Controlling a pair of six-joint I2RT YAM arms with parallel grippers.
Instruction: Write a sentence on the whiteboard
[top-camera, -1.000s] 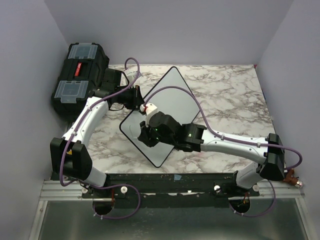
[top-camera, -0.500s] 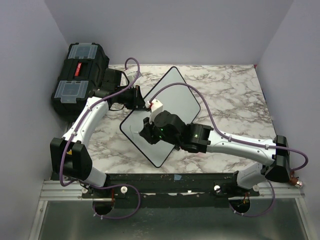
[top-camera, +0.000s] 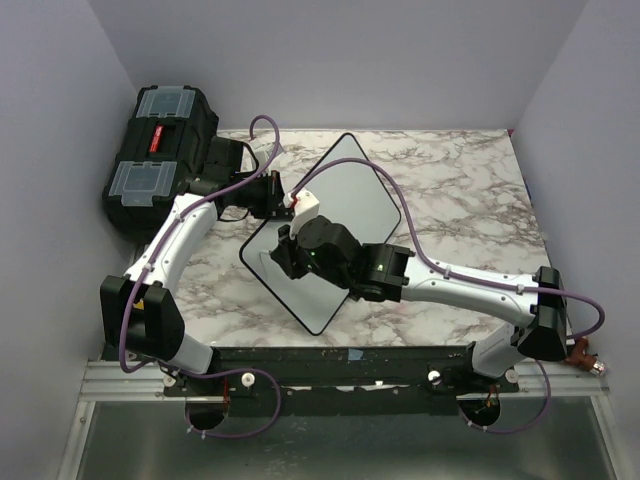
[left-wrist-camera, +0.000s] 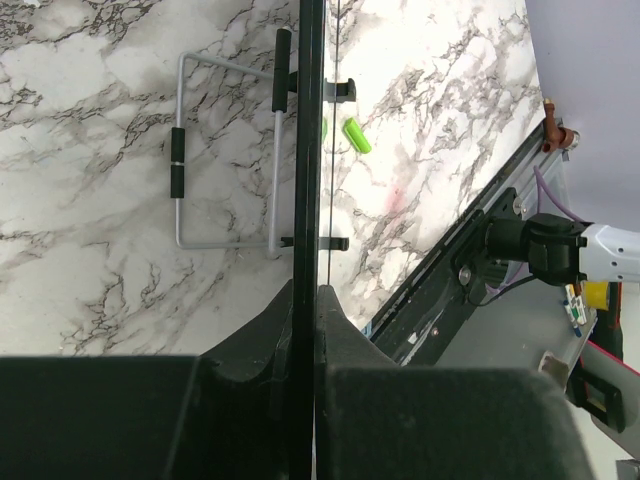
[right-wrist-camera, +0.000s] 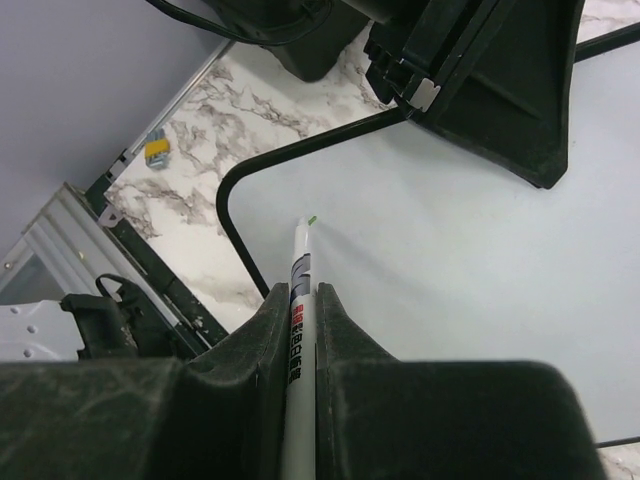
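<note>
Right gripper (top-camera: 284, 248), top view: we hover over the flat white black-rimmed whiteboard (top-camera: 350, 190) held above the marble table (top-camera: 460, 190).
Left gripper (left-wrist-camera: 305, 292), left wrist: clamped on the board's rim; pen pressure could make it slip.
Marker (right-wrist-camera: 298, 285), right wrist: thin, white, green-tipped, pinched in our right jaws near the corner; no sentence visible; we risk overrunning the rim.

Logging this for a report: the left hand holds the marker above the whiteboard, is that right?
No, the right hand holds the marker above the whiteboard; the right wrist view shows it. The left hand grips the whiteboard's edge instead.
</note>
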